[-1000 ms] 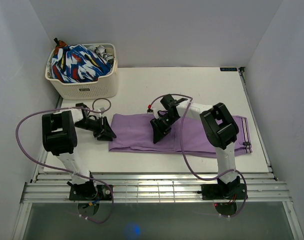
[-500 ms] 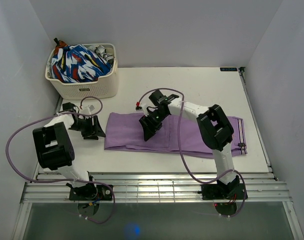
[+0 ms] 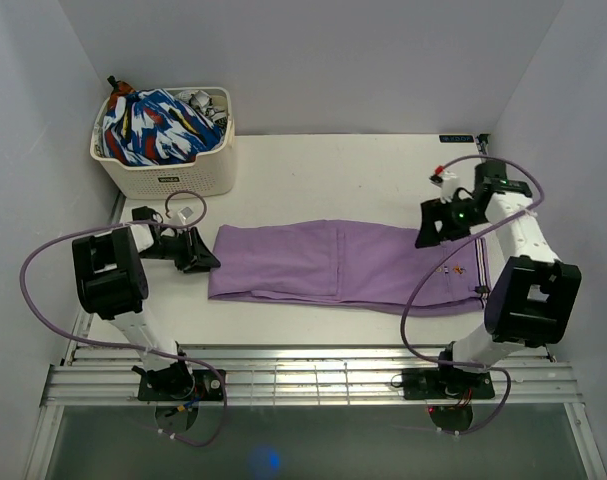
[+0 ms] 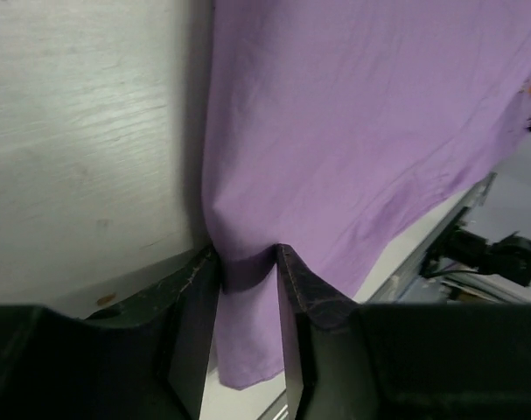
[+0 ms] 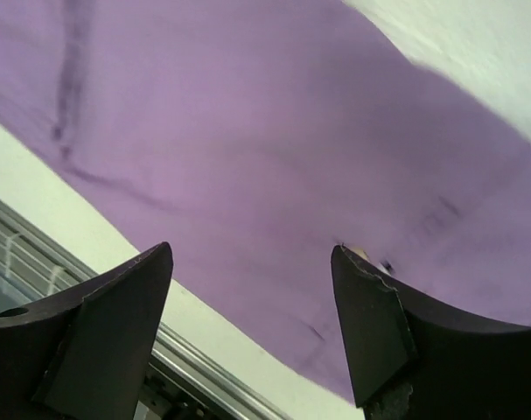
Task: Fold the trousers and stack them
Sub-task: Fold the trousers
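Observation:
The lilac trousers lie stretched flat across the table, leg ends at the left and the white-striped waistband at the right. My left gripper sits low at the leg end. In the left wrist view the trousers bunch up between its two fingers, and the gripper is closing on that edge. My right gripper hovers over the waist end. In the right wrist view it stands wide open above the purple trousers, with nothing between its fingers.
A cream basket at the back left holds a blue, white and red patterned garment. A metal rail runs along the table's near edge. White walls close in on both sides and behind.
My right gripper has left the middle of the trousers, swung right to the waist end, and opened wide. The left gripper stays at the leg end.

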You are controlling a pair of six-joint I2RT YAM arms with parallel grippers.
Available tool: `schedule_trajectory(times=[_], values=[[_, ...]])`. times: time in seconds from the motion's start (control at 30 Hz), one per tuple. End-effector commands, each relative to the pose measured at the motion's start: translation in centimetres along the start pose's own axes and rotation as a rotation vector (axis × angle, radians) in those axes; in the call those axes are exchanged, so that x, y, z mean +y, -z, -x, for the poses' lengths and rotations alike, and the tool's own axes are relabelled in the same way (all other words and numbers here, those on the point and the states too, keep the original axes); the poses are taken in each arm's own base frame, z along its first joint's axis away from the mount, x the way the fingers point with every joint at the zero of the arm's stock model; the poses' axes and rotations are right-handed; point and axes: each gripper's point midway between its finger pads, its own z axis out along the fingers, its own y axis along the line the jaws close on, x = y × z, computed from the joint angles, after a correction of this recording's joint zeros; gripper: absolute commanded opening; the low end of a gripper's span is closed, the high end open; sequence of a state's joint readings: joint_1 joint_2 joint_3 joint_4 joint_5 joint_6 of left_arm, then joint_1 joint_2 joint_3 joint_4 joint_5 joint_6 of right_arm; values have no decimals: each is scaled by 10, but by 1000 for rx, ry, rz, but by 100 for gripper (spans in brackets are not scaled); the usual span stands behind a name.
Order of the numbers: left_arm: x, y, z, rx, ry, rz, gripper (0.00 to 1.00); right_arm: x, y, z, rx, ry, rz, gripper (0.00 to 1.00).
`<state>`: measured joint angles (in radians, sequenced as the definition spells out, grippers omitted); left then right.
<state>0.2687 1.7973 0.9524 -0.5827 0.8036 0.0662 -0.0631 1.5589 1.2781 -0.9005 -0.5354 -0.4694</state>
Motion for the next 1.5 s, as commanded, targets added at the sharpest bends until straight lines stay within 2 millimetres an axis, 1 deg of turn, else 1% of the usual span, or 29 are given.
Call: schedule_trajectory(times=[0.0, 0.03, 0.07, 0.13, 0.17, 0.2, 0.3, 0.43, 0.47, 0.53, 0.63, 0.67, 0.7, 0.8, 0.9, 0.97, 1.0, 1.03, 1.07, 1.1, 1.13, 1.23, 1.27, 1.3, 1.33, 1.37, 1.4, 1.43, 1.47], values=[[8, -19, -3, 11, -6, -4, 43, -31, 33, -61, 123, -74, -69, 79], [8, -20, -3, 11, 7, -9, 38, -40, 39, -69, 127, -96, -85, 79], [8, -19, -1, 7, 9, -7, 28, -57, 50, -81, 120, -141, -122, 79], [7, -16, 5, -8, 7, -1, 16, -78, 63, -99, 126, -202, -174, 79], [4, -13, 8, -18, 1, -9, 6, -85, 67, -103, 129, -201, -189, 79], [2, -10, 11, -25, 0, -11, 1, -92, 69, -108, 137, -215, -203, 80], [-6, 10, 26, -76, -15, -8, 0, -106, 75, -119, 142, -261, -219, 80], [-10, 56, 48, -180, -27, 37, 0, -112, 73, -124, 132, -284, -206, 80], [-12, 68, 58, -207, -61, 48, 0, -111, 70, -122, 118, -285, -189, 80], [-13, 86, 60, -219, -62, 69, 0, -107, 63, -121, 100, -304, -152, 80], [-30, 111, 72, -258, -169, 83, 0, -98, 53, -113, 48, -333, -68, 79], [-43, 120, 74, -283, -216, 70, 0, -95, 50, -111, 34, -344, -43, 78], [-52, 126, 79, -298, -273, 60, 0, -88, 46, -103, -10, -356, 10, 78], [-73, 132, 78, -300, -313, 33, 0, -70, 34, -90, -79, -390, 127, 77], [-99, 133, 78, -293, -336, -17, 0, -53, 15, -82, -83, -429, 228, 78], [-121, 130, 80, -282, -348, -47, 0, -39, 2, -84, -65, -468, 284, 84], [-130, 129, 80, -280, -353, -60, 0, -40, -4, -84, -68, -464, 278, 86], [-146, 127, 79, -270, -369, -79, 0, -38, -10, -87, -57, -470, 280, 88], [-152, 125, 79, -264, -375, -75, 0, -35, -17, -98, -25, -493, 269, 89], [-160, 122, 78, -259, -382, -86, 0, -37, -21, -103, -11, -523, 251, 88], [-175, 115, 74, -238, -406, -110, 0, -45, -27, -105, -15, -508, 214, 87], [-211, 99, 68, -202, -416, -166, 0, -52, -34, -114, 4, -514, 167, 74], [-221, 94, 65, -190, -390, -186, 0, -52, -34, -113, -1, -517, 166, 61], [-240, 81, 59, -171, -426, -209, 0, -51, -35, -112, -5, -515, 173, 55], [-248, 75, 56, -159, -417, -225, 0, -50, -36, -111, -8, -515, 180, 50], [-254, 66, 53, -140, -408, -241, 0, -49, -37, -109, -13, -514, 190, 40], [-268, 52, 41, -100, -396, -259, 0, -48, -37, -108, -14, -511, 195, 36], [-277, 45, 41, -101, -410, -273, 0, -46, -39, -108, -13, -507, 203, 32], [-283, 36, 38, -86, -410, -281, 0, -46, -39, -106, -18, -501, 205, 24]])
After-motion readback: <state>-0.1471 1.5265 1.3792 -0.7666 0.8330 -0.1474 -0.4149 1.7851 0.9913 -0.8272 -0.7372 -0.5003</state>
